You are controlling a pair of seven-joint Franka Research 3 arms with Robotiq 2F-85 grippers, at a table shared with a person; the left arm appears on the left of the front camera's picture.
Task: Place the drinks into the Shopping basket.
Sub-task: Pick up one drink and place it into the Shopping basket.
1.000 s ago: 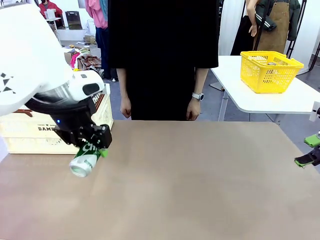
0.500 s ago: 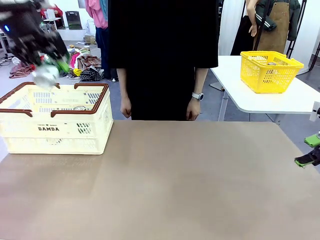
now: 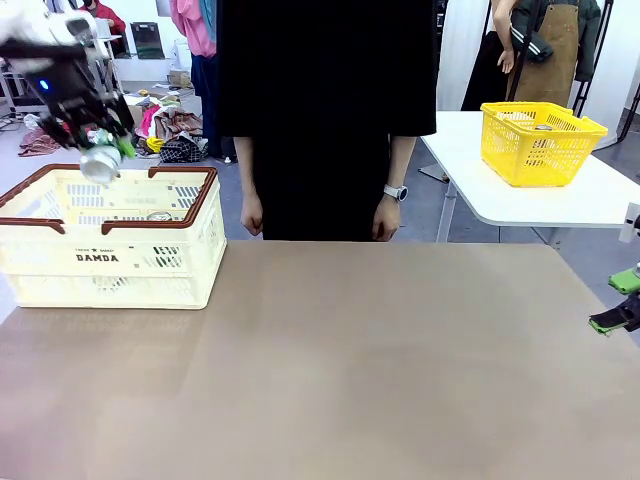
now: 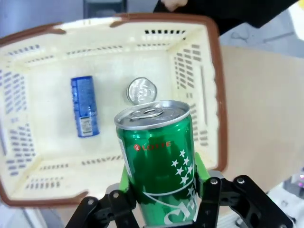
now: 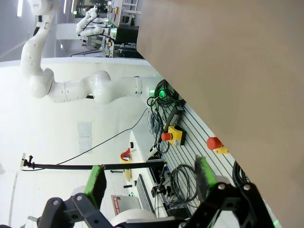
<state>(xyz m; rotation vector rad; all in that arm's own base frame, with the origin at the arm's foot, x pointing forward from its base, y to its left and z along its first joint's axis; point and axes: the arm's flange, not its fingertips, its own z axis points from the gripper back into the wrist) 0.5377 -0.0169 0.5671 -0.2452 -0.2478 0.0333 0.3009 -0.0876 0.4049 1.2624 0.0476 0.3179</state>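
My left gripper (image 3: 98, 143) is shut on a green can (image 3: 101, 163) and hangs above the back left part of the cream Shopping basket (image 3: 110, 262). In the left wrist view the green can (image 4: 159, 156) sits between the green pads (image 4: 200, 172), its silver top facing up and toward the far side. A blue can (image 4: 85, 112) lies flat in the basket. Beside it another can (image 4: 141, 90) stands upright, only its silver top showing. My right gripper (image 3: 618, 302) is open with nothing in it at the table's right edge, well apart from the basket.
A person in black (image 3: 325, 110) stands at the far side, hands hanging down. A yellow mesh basket (image 3: 540, 140) sits on a white table at the back right. The right wrist view looks past the open right gripper (image 5: 149, 183) along the brown table's edge (image 5: 228, 71).
The left arm has carried the green can from low over the table in front of the basket up to above the basket, then dropped slightly. The right arm has stayed still.
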